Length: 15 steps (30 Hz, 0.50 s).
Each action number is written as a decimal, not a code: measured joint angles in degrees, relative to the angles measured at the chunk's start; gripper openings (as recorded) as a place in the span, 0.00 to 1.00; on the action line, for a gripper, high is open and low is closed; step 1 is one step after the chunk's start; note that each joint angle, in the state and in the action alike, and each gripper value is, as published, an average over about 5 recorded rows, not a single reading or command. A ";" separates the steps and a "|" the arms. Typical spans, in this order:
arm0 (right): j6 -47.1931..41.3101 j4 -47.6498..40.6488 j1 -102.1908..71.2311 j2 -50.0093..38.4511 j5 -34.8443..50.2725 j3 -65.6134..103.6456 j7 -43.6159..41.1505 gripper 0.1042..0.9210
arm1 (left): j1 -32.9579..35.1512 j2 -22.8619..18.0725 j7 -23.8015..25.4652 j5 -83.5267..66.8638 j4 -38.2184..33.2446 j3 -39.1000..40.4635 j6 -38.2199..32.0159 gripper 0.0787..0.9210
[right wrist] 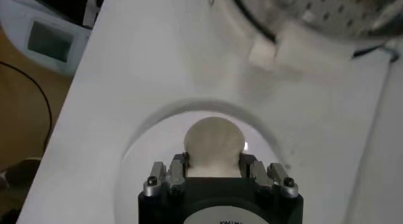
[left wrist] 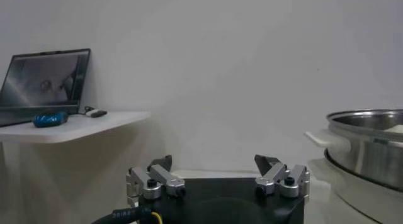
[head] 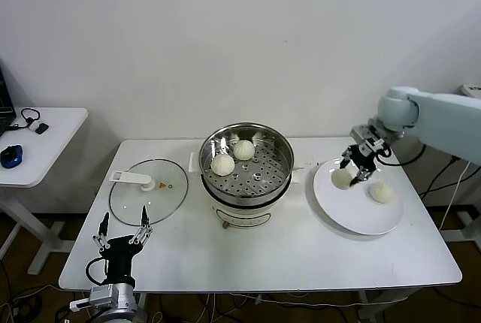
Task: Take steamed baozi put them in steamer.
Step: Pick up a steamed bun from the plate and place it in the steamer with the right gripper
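Right gripper (right wrist: 214, 170) clamping baozi (right wrist: 214, 143)

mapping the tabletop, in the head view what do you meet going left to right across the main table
left gripper → glass lid → steamer holding two baozi → white plate, where the right gripper is shut on a baozi → last baozi

two baozi (head: 233, 157) in steamer (head: 246, 164), two on plate (head: 353, 214)
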 measured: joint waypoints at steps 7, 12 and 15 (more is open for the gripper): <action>1.77 1.68 7.15 5.65 3.61 -0.43 -0.39 0.55 | 0.22 0.00 0.00 -0.22 -0.66 0.03 0.01 0.88; 4.76 2.07 9.35 10.14 3.84 0.46 -0.39 0.56 | 0.27 0.00 -0.07 -0.45 -0.76 -0.06 -0.08 0.88; 7.73 2.25 9.83 12.56 3.18 0.62 0.18 0.58 | 0.34 0.00 -0.17 -0.66 -0.76 -0.23 -0.17 0.88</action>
